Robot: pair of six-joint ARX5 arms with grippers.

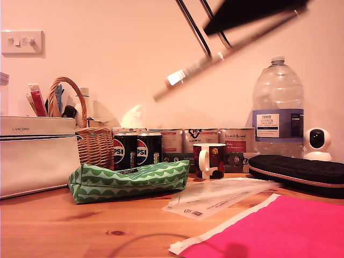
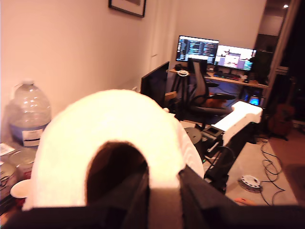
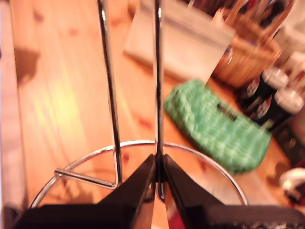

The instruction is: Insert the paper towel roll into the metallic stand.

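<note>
- Where the first wrist view looks along my first pincer (image 2: 164, 200), the paper towel roll (image 2: 114, 143) fills most of the frame, seen end-on with its dark hollow core toward the camera; the dark fingers (image 2: 138, 200) are closed on the roll's wall, one inside the core and one outside it.
- Beyond that pincer lie a room with a big water bottle (image 2: 29, 114), an office chair (image 2: 202, 93) and two lit monitors (image 2: 214, 52).
- Below my second pincer (image 3: 158, 191) stretches the wooden bench (image 3: 57, 95), and on it, further from the pincer, lie a green patterned pouch (image 3: 214, 126), a wicker basket (image 3: 248, 52) and dark cans (image 3: 269, 95).
- My second pincer is closed on the metallic stand (image 3: 157, 95), its tips clamped on one of the two chrome rods just where it meets the round wire ring, which curves to either side of the tips.
- In the exterior view the stand's rods (image 1: 196, 27) hang tilted in the air, high above the bench (image 1: 80, 226), next to a dark blurred arm part; the roll does not show there.
</note>
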